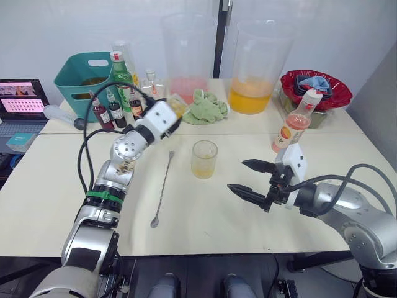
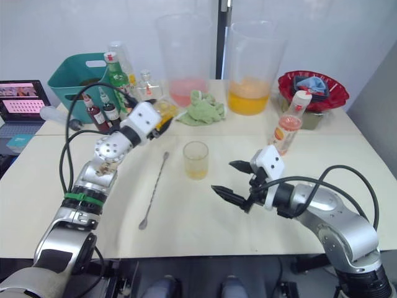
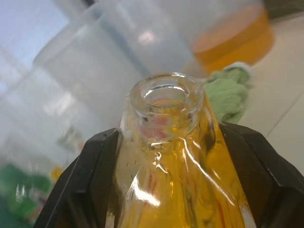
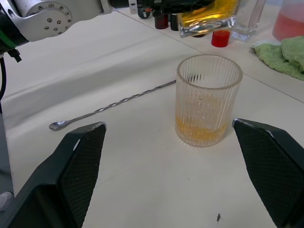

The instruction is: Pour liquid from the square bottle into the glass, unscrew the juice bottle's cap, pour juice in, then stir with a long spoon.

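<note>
Right gripper [image 1: 253,177] hovers low over the near part of the table [image 1: 49,205], fingers spread wide, nothing between them. In its wrist view the glass [image 4: 208,99] stands framed between the two black fingers, clear of both.

The glass stands upright near the table's middle, with a shallow layer of yellow liquid at the bottom. The long spoon [image 1: 162,188] lies flat just to its left (bowl end toward the robot, handle end near the glass but not touching).

Left gripper [image 1: 175,110] is raised beyond the spoon, clenched on the square bottle [image 3: 175,156]; fingers press both sides of the body below the open neck. The bottle holds yellow liquid and sits held above the table near some small bottles.

The juice bottle [image 1: 298,121] stands on the right side, beyond the right gripper, tilted slightly, the cap [image 1: 312,97] on.

Farther back: a green cloth [image 1: 206,107], two large clear pitchers (one [image 1: 188,56] with pink liquid, one [image 1: 256,65] with orange), a red bowl [image 1: 315,90], a teal basket [image 1: 87,77], small dark bottles [image 1: 105,115].
</note>
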You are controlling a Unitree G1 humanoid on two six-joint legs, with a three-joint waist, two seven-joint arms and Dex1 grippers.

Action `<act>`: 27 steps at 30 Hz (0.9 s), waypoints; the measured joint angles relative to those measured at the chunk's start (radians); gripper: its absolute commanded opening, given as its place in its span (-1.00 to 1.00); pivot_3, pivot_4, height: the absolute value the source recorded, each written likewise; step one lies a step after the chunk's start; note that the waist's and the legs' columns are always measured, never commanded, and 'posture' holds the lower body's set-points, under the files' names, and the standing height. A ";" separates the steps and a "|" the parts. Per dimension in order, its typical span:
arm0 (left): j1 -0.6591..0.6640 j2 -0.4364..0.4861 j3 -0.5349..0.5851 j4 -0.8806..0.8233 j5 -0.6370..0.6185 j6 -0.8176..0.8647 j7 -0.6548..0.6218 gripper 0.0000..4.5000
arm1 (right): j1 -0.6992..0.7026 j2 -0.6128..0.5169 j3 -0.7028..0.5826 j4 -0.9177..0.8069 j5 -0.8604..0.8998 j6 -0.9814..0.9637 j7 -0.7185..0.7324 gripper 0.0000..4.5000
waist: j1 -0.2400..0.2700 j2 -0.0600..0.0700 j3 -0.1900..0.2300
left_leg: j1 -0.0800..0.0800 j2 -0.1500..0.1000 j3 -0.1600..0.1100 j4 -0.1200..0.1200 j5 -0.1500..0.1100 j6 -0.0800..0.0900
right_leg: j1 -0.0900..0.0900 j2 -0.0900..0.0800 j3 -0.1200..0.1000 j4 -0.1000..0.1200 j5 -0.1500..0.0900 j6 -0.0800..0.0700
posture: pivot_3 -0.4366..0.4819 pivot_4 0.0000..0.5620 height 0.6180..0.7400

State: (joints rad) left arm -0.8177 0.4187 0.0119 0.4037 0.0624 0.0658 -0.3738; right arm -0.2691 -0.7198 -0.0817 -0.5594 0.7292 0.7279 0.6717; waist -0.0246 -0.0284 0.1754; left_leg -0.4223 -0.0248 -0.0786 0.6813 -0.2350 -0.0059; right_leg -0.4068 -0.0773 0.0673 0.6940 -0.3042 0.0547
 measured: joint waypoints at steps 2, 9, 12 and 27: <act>0.013 -0.005 0.065 -0.012 -0.053 0.109 0.024 0.23 | -0.009 0.000 0.009 0.012 -0.001 0.000 0.012 1.00 | 0.001 0.000 0.000 | 0.000 0.000 0.000 0.001 0.000 0.000 | 0.000 0.000 0.000 0.000 0.000 0.000 | -0.05 -0.47 1.00; 0.068 -0.022 0.174 -0.041 -0.147 0.279 0.091 0.23 | -0.042 0.001 0.035 0.035 -0.003 0.000 0.044 1.00 | 0.013 -0.001 0.000 | -0.001 -0.001 0.000 0.002 0.000 0.000 | 0.000 -0.001 0.000 -0.001 0.000 0.000 | -0.05 -0.47 1.00; 0.107 -0.022 0.191 -0.073 -0.161 0.304 0.103 0.23 | -0.052 0.002 0.040 0.042 -0.008 0.000 0.047 1.00 | 0.012 -0.001 0.000 | 0.000 -0.001 0.000 0.002 0.000 0.000 | 0.000 -0.001 0.000 -0.001 0.000 0.000 | -0.05 -0.47 1.00; 0.200 -0.022 0.214 -0.188 -0.230 0.372 0.099 0.82 | -0.067 0.007 0.056 0.053 -0.014 0.000 0.061 1.00 | 0.013 -0.001 -0.001 | 0.000 -0.001 0.000 0.002 0.000 -0.001 | 0.000 -0.001 0.000 -0.001 0.000 0.000 | -0.05 -0.47 1.00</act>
State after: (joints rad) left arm -0.6177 0.3969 0.2258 0.2155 -0.1675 0.4382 -0.2748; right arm -0.3357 -0.7131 -0.0256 -0.5063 0.7155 0.7281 0.7328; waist -0.0118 -0.0296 0.1747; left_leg -0.4223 -0.0254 -0.0789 0.6833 -0.2346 -0.0067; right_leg -0.4071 -0.0788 0.0671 0.6932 -0.3041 0.0545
